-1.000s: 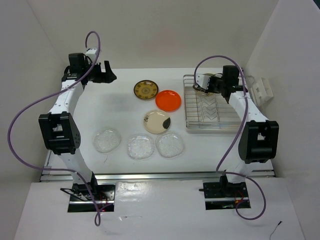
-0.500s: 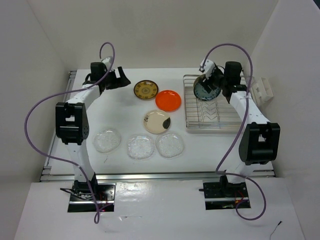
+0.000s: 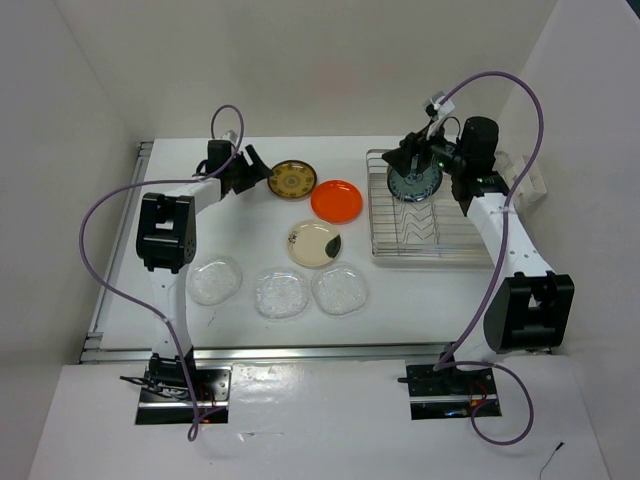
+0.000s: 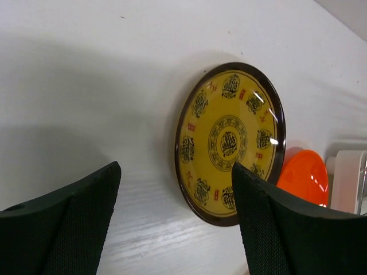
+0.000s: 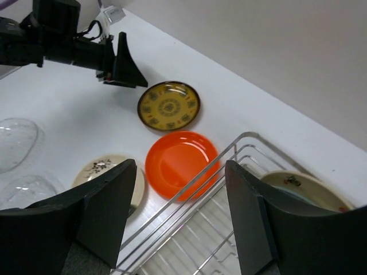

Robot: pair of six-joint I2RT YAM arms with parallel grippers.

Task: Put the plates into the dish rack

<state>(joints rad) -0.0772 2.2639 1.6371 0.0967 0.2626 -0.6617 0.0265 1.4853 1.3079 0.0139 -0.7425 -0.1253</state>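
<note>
Overhead, left gripper [image 3: 250,166], fingers apart, faces brown-gold plate [image 4: 229,143] at its 3 o'clock; right gripper [image 3: 409,154], fingers apart, near teal plate [image 3: 415,185] standing at 12 o'clock end of dish rack [image 3: 440,251].

Top camera looks down from behind; wrist cameras (left close, right seemingly higher) share the brown plate [image 4: 229,143] ahead of the left gripper [image 4: 175,172].

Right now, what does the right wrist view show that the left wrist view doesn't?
Only right wrist: the rack with a pale-rimmed plate in it, the cream plate, two glass plates, and the left hand from outside. Only left wrist: the gold plate and its pattern up close, seen past the left hand's open fingers. Both: gold plate and orange plate, flat on the table.
</note>
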